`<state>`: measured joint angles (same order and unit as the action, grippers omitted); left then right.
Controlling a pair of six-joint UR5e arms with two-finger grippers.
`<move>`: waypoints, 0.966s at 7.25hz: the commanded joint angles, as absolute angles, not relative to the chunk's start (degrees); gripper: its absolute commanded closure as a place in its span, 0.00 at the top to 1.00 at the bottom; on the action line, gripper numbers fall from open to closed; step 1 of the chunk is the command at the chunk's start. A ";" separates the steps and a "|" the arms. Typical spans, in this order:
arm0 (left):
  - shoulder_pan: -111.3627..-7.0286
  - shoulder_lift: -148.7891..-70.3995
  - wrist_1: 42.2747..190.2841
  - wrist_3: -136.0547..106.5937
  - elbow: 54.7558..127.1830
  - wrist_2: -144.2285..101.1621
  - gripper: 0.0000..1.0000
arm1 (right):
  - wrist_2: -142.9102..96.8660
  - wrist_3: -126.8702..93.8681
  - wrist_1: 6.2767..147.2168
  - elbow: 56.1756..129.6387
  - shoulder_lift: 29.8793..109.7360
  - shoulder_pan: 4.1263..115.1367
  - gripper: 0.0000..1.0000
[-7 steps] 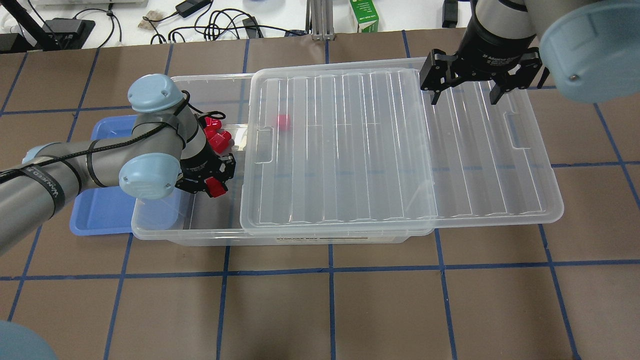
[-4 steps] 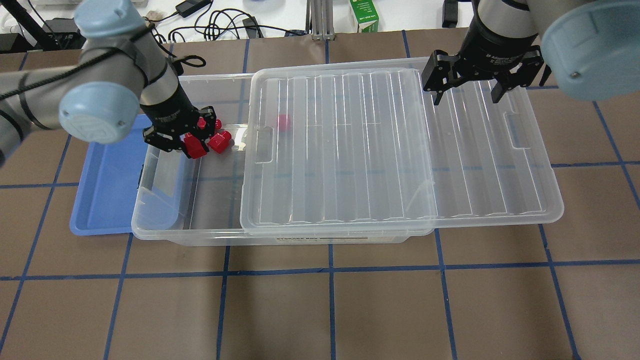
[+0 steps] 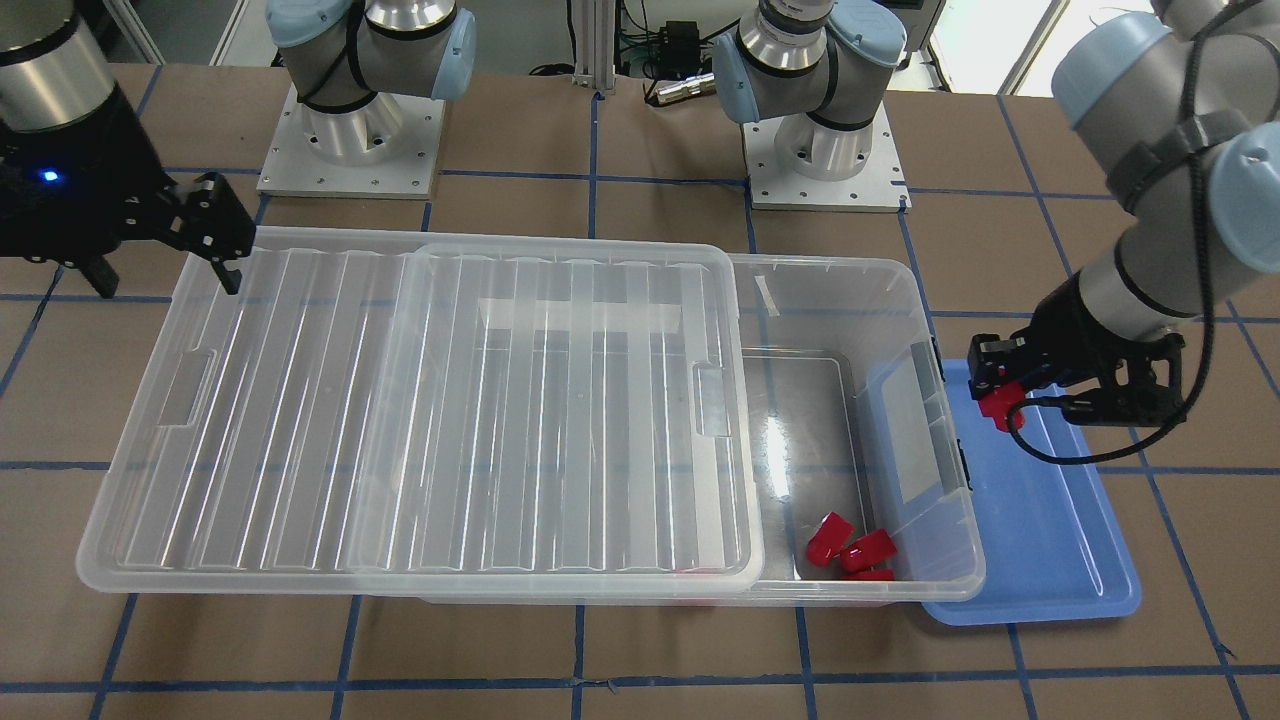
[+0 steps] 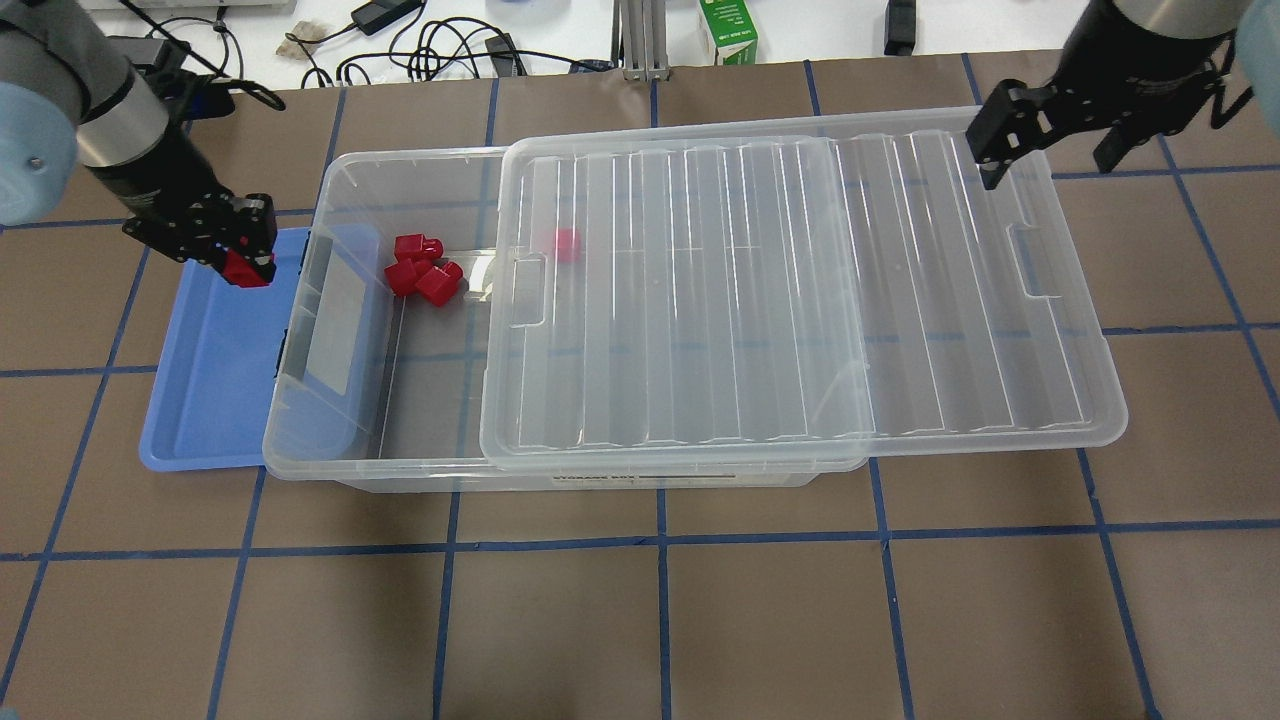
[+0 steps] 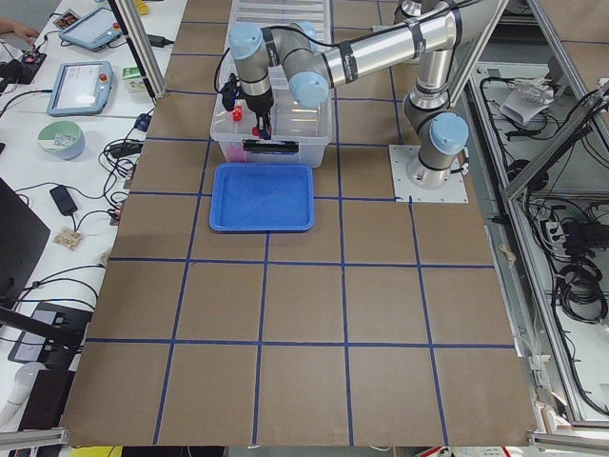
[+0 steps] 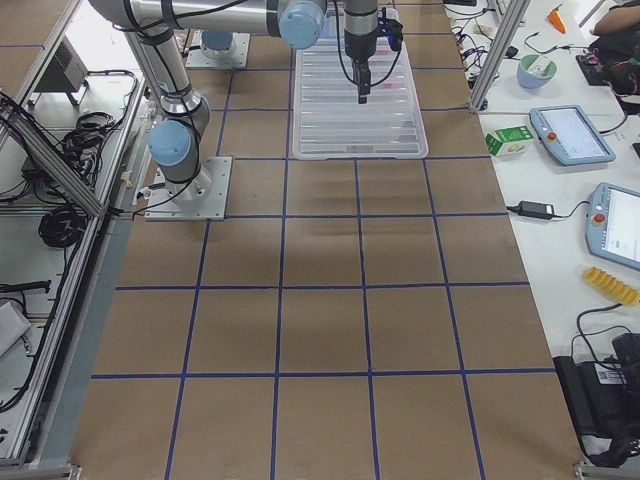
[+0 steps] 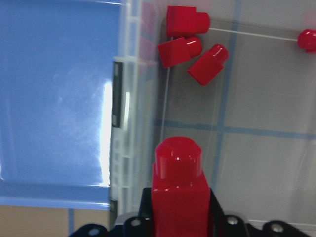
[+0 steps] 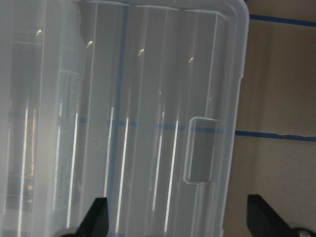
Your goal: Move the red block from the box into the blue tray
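My left gripper (image 4: 243, 266) is shut on a red block (image 7: 177, 185) and holds it above the far end of the blue tray (image 4: 205, 390), just outside the box's left wall. The block also shows in the front view (image 3: 996, 407). The clear box (image 4: 300, 440) stands against the tray. Its ribbed lid (image 4: 800, 300) is slid to the right, so the left end is uncovered. Three loose red blocks (image 4: 420, 270) lie in the uncovered end, and one more (image 4: 567, 243) shows through the lid. My right gripper (image 4: 1048, 165) is open and empty above the lid's far right corner.
A green carton (image 4: 728, 30) and cables (image 4: 430, 45) lie beyond the table's far edge. The arm bases (image 3: 350, 130) stand on the near side of the box. The tray's near part (image 3: 1050, 540) holds nothing.
My left gripper has risen out of the box with the red block and moved left to above the tray's far end. My right gripper has shifted right along the lid's far edge.
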<state>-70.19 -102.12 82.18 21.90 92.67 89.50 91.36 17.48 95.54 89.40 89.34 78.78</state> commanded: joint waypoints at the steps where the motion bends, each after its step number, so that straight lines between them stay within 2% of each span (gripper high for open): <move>1: -63.31 -106.32 77.13 33.55 98.04 89.21 0.00 | 90.10 30.00 95.89 90.08 88.86 68.25 1.00; 2: -61.63 -108.78 67.25 34.79 102.35 89.21 0.00 | 89.83 35.10 95.98 90.09 86.68 64.64 1.00; 4: -61.52 -111.35 62.94 34.72 104.93 89.74 0.00 | 89.21 34.72 97.98 92.27 81.51 63.02 1.00; 5: -61.44 -112.49 61.54 34.63 104.94 89.82 0.06 | 89.38 33.85 102.70 95.07 79.56 62.58 1.00; 6: -61.44 -113.02 61.18 34.45 104.85 89.82 0.30 | 89.30 30.27 103.44 97.45 79.72 62.67 1.00; 7: -61.44 -112.77 61.17 34.28 104.33 89.91 0.95 | 89.21 28.49 103.36 98.51 79.80 62.93 1.00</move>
